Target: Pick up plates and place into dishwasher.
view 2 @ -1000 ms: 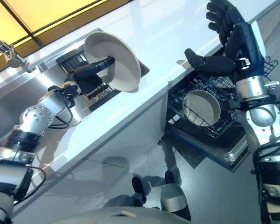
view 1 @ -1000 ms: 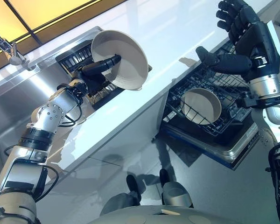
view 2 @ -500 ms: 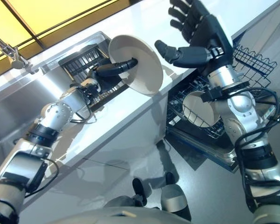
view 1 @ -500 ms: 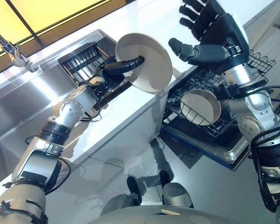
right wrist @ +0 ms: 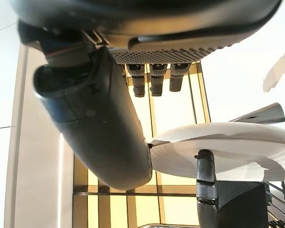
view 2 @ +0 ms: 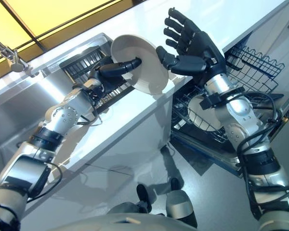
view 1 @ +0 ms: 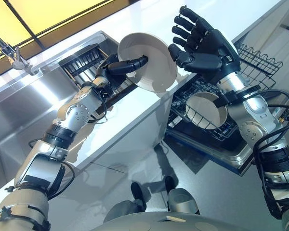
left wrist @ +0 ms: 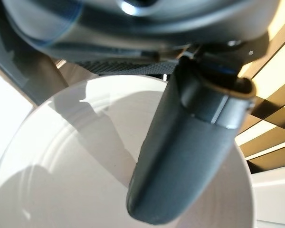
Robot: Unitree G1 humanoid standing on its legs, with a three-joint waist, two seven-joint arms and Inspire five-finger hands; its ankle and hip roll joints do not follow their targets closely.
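Silver-grey arms, dark fingers

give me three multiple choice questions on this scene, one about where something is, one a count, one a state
1. Where is the plate that the left hand grips?
A. in the air over the white counter
B. lying in the sink
C. on the floor

2. How many dishes stand in the dishwasher rack?
A. none
B. one
C. three

3. What is the state of the right hand?
A. curled round the plate
B. a closed fist
C. open, fingers spread

Answers:
1 A, the left hand holds it up above the counter's edge.
2 B, a single round dish stands in the rack.
3 C, its fingers are spread beside the plate's rim.
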